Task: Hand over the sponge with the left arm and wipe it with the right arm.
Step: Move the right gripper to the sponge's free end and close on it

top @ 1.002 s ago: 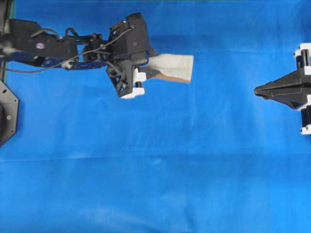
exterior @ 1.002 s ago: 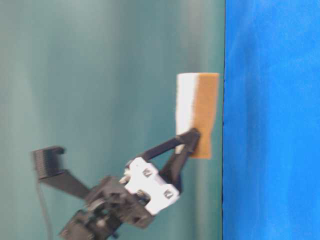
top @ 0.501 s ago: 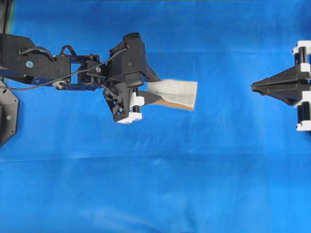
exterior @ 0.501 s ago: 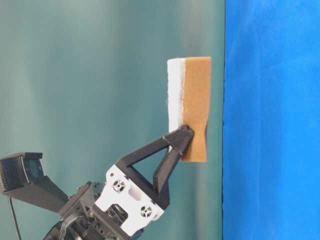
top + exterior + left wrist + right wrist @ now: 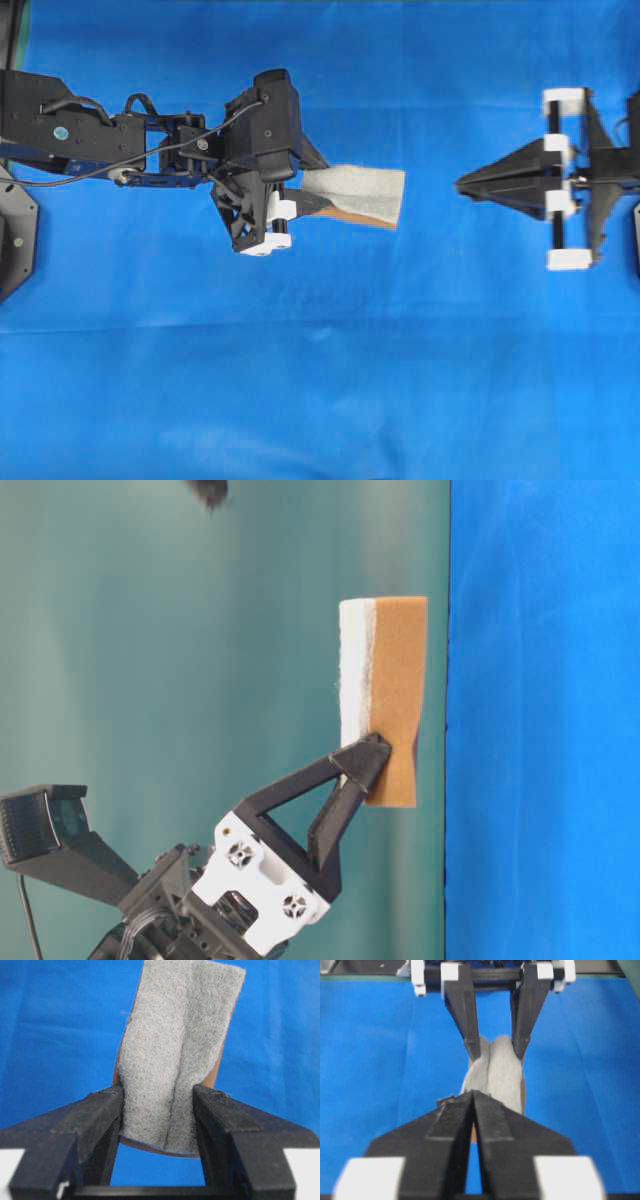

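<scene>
Robot lab bench, blue cloth (image 5: 330,380), teal backdrop (image 5: 200,680)

No text, label, brand, number or sign can be read in any of the views.

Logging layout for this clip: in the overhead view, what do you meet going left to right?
Left arm → left gripper → sponge → bare blue cloth → right gripper → right arm.
</scene>
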